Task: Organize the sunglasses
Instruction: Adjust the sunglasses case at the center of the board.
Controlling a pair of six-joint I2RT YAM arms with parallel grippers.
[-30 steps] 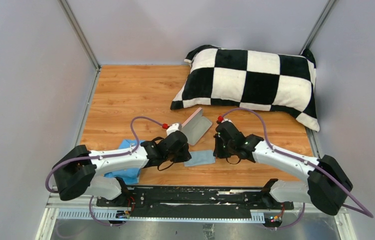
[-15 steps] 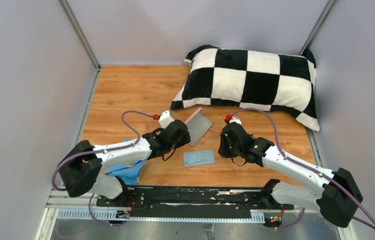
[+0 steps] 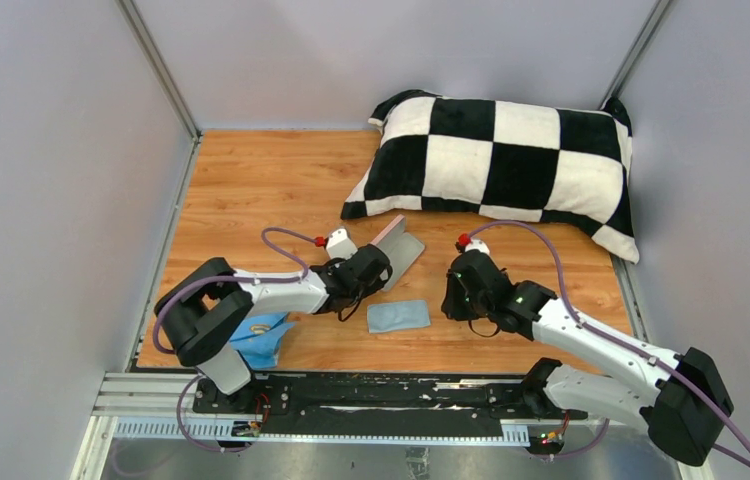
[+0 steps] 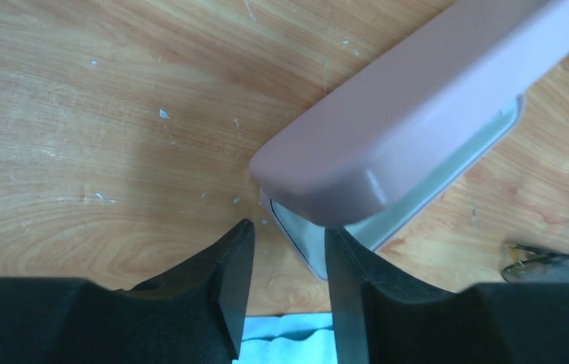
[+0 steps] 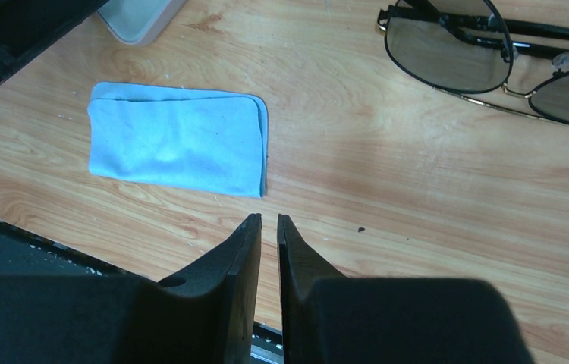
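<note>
Task early; sunglasses [image 5: 448,53] lie on the table [image 3: 251,190], temples folded, just beside the open pink case [image 4: 418,129], not in it; nothing holds them; left gripper [image 4: 289,292] partly open at the case's near corner, nothing clamped; right gripper [image 5: 268,235] nearly closed, thin slit, empty, over bare wood between the folded blue cloth [image 5: 179,148] and the glasses; left to do: pick up glasses, put in case, probably close lid.

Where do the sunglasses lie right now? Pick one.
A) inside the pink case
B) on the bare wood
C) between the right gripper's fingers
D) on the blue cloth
B: the sunglasses rest on the wooden table, apart from the blue cloth and beyond the right gripper.
</note>
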